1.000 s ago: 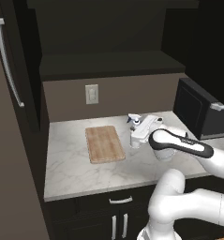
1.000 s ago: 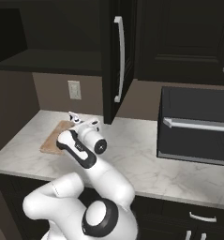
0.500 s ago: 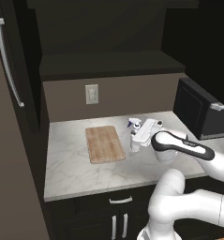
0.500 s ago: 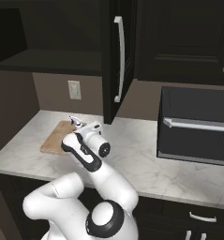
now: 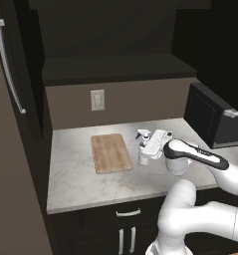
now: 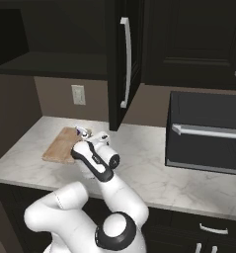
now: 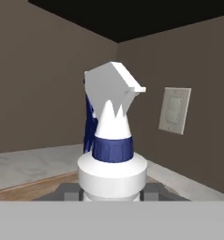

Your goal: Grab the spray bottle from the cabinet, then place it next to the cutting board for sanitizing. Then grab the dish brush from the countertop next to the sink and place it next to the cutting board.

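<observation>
My gripper (image 5: 148, 151) is shut on the spray bottle (image 5: 142, 149), a small white bottle with a white-and-blue trigger nozzle, held upright just right of the cutting board (image 5: 110, 153). In the hand view the spray bottle (image 7: 112, 154) stands between the two dark fingertips (image 7: 69, 190). I cannot tell whether its base touches the countertop (image 5: 80, 179). From the right base view the nozzle of the spray bottle (image 6: 82, 131) shows above the arm, beside the cutting board (image 6: 61, 146). The dish brush and the sink are out of view.
A black appliance (image 5: 210, 117) stands on the right of the counter. An open dark cabinet door (image 6: 118, 64) with a silver bar handle hangs above the counter. A wall outlet (image 5: 97, 99) sits behind the board. The counter edge runs along the front.
My gripper has carried the spray bottle slightly right and down toward the countertop, ending beside the cutting board. The board has not moved.
</observation>
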